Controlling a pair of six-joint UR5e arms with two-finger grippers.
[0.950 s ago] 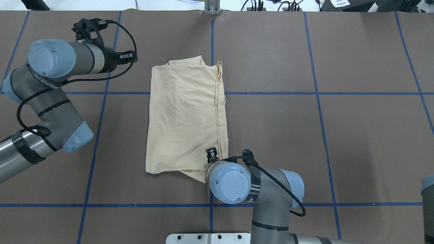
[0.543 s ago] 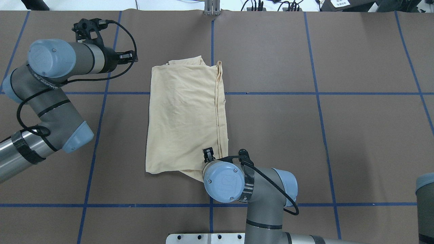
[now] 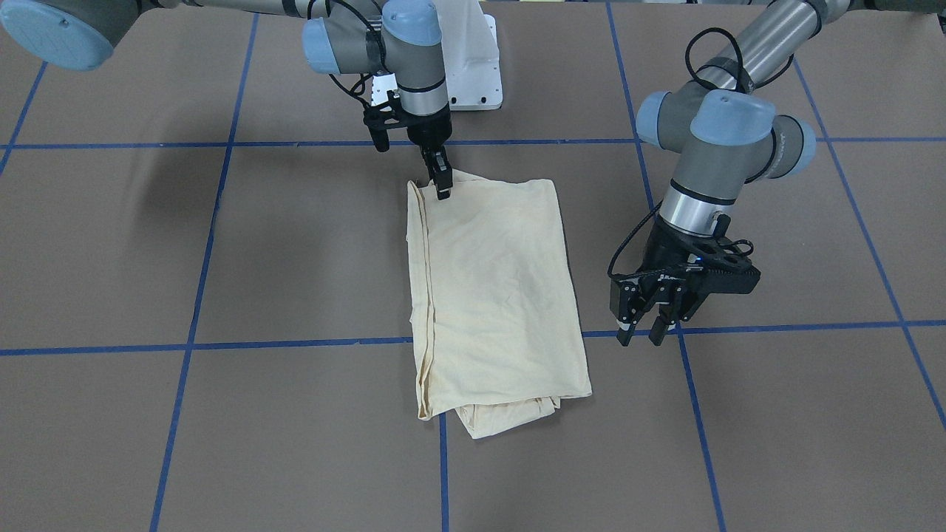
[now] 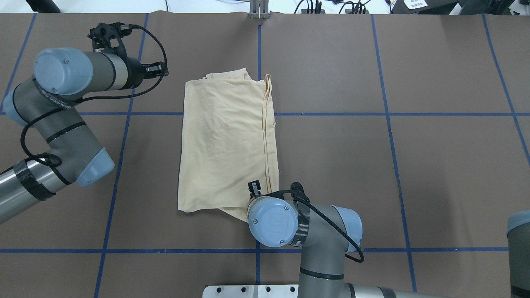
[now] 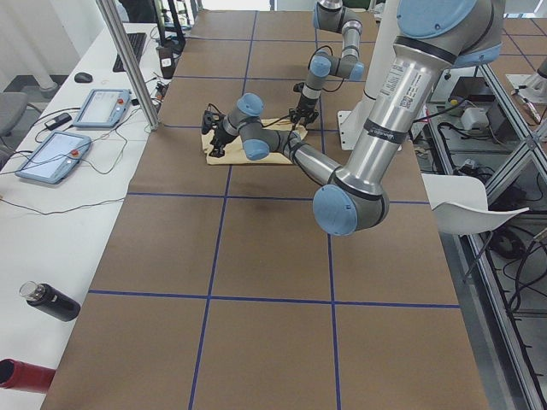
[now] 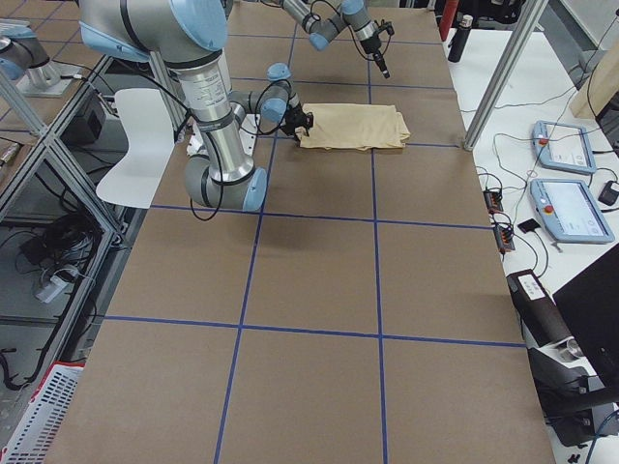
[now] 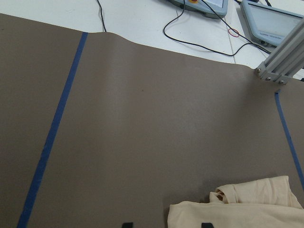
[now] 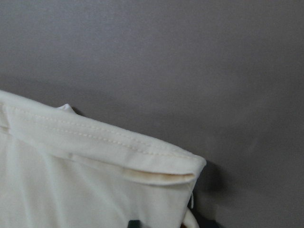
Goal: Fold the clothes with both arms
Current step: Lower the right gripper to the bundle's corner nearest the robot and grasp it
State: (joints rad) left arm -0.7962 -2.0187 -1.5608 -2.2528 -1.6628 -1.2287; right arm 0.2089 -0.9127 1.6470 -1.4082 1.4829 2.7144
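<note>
The cream-yellow shirt lies folded into a long rectangle in the middle of the table, also seen in the front view. Its print and label are hidden. My right gripper is down at the shirt's corner nearest the robot, mostly hidden under its wrist in the overhead view. The right wrist view shows the folded hem between the two fingertips, which stand apart. My left gripper is open and empty, hovering over bare table beside the shirt's far left corner.
Blue tape lines grid the brown table cover. The white pedestal base stands at the robot's edge. A metal post stands at the far edge. Pendants and a bottle lie on the side table.
My right arm has come down a little, and its gripper with it, at the same corner of the shirt. The left arm and the shirt have not moved.
</note>
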